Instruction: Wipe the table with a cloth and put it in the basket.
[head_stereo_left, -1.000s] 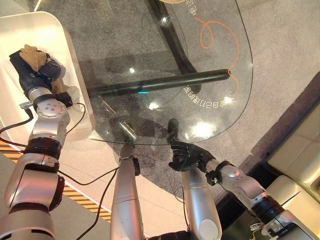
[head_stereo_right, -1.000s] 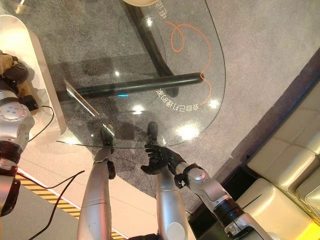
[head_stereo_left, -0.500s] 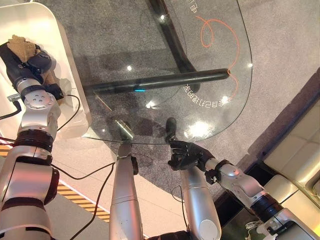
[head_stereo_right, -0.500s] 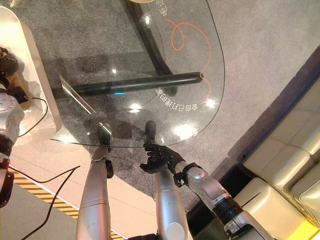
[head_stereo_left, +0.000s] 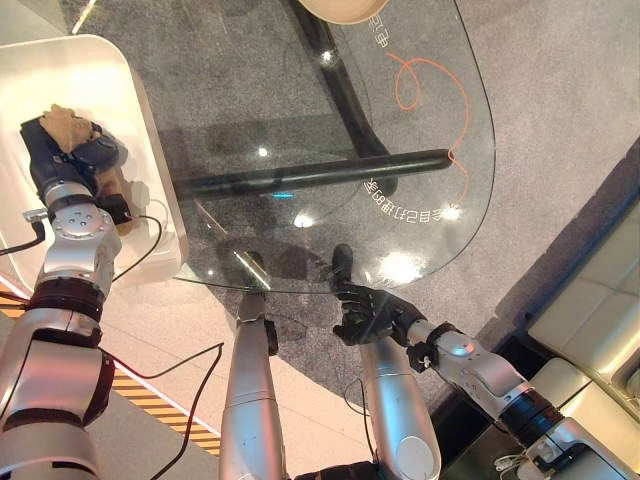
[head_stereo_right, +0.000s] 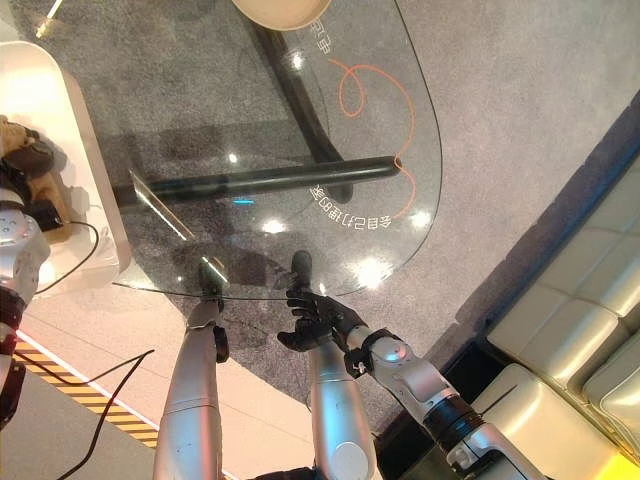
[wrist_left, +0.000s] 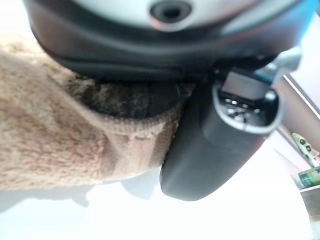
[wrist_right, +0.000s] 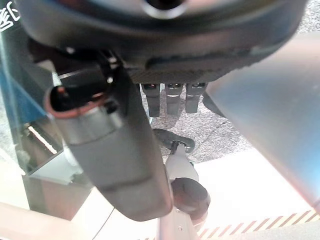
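In the left eye view we see our left hand (head_stereo_left: 62, 152) over the white basket (head_stereo_left: 120, 90) on the glass table (head_stereo_left: 300, 120); the tan cloth (head_stereo_left: 66, 121) peeks out from under the dark fingers, so the cloth is in the hand and above the basket; our right hand (head_stereo_left: 368, 313) hangs just off the near edge of the table with loosely bent fingers and nothing in it.

In the right eye view the right hand (head_stereo_right: 316, 321) looks the same, relaxed and empty; a pale round dish (head_stereo_right: 280, 14) sits at the far end of the table.

In the left wrist view the fluffy cloth (wrist_left: 55, 145) is pressed under the palm, and the thumb (wrist_left: 220, 135) bends in against its folded edge; we think the hand is holding it, not just resting on it.

In the right wrist view the fingers (wrist_right: 172, 97) point out fairly straight and grip nothing.

What could go wrong: if the hand lets go too near the basket's wall, the cloth could land on the rim and slide out; the fuzzy cloth could also stick to the fingers and not drop.
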